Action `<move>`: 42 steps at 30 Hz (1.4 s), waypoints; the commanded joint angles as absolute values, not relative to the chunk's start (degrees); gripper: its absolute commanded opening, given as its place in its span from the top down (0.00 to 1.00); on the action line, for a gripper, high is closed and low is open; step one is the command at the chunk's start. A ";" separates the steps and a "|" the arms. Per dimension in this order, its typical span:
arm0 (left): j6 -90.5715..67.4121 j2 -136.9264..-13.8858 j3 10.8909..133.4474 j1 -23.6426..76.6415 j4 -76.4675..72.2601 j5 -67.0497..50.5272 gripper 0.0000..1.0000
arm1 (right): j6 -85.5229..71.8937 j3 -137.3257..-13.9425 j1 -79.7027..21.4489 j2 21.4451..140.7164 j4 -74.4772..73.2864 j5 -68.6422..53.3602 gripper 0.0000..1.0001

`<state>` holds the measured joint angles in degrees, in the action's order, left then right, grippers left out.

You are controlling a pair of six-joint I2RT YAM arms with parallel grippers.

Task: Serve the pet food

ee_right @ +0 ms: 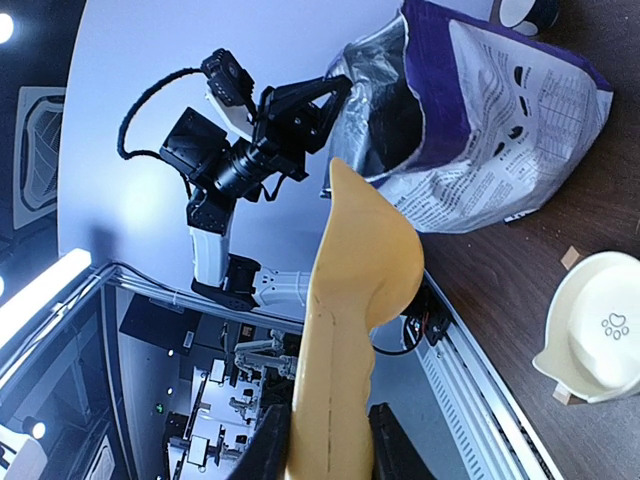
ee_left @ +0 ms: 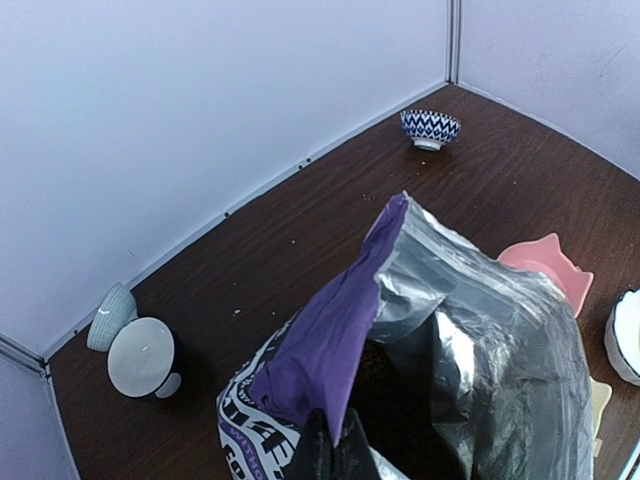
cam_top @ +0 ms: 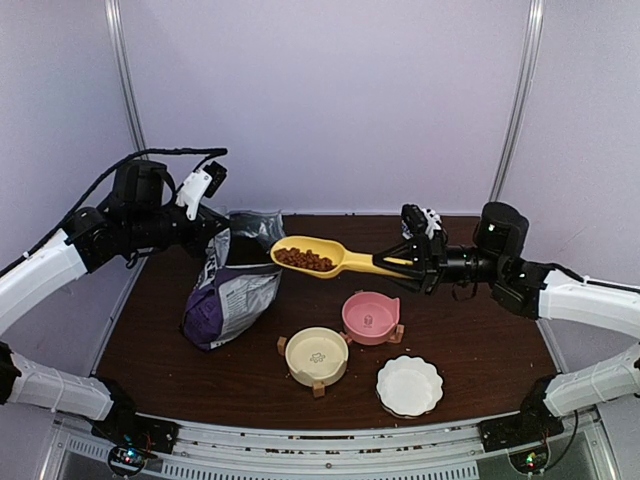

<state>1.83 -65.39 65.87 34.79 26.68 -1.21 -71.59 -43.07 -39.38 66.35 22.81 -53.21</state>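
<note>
Yellow scoop (cam_top: 352,263) of pet food (cam_top: 303,259) hangs beside bag (cam_top: 232,295).

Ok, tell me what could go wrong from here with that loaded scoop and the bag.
1. The right gripper holds the yellow scoop only by its handle end, in the air; a tilt could drop pet food onto the table before a bowl.
2. The pink bowl and cream bowl sit close together, so a pour might land between them.
3. The left gripper pinches the bag by its rim; releasing might let it slump.
</note>
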 commanded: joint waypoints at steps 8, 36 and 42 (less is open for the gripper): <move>2.72 -65.02 64.43 32.22 23.25 2.31 1.00 | -61.83 -34.99 -38.94 59.81 10.45 -54.15 0.95; 2.20 -65.98 64.78 32.25 24.26 -2.47 1.00 | -38.85 -50.35 -38.83 66.99 -30.83 -44.64 0.95; 2.11 -65.59 64.92 32.19 24.37 -3.28 1.00 | -35.51 -56.46 -38.74 68.94 -39.13 -42.03 0.95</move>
